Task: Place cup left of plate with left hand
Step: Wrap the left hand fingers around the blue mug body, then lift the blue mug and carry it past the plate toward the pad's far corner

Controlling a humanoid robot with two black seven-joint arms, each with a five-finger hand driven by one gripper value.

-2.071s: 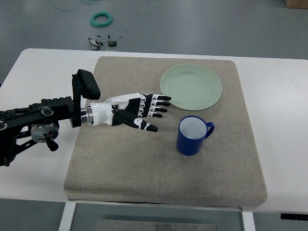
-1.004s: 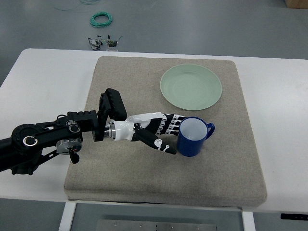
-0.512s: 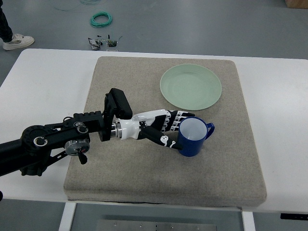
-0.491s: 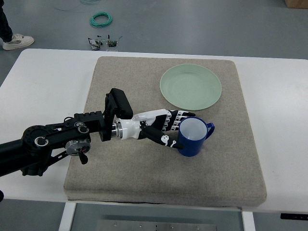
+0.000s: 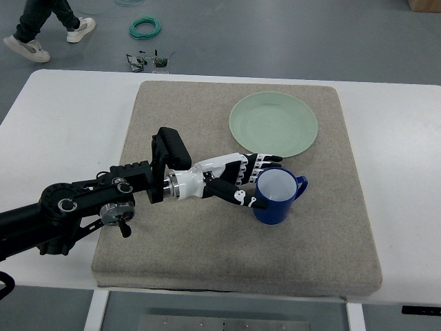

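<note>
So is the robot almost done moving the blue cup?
Not yet. The left hand has reached the blue cup and its fingers are still open beside it; the grasp isn't done. The cup sits upright on the mat, below the green plate. Grasping it, lifting it and setting it left of the plate is left.

White table (image 5: 62, 117); grey mat (image 5: 179, 255) lying flat on it.

person (image 5: 48, 27) cut off by top edge
</note>
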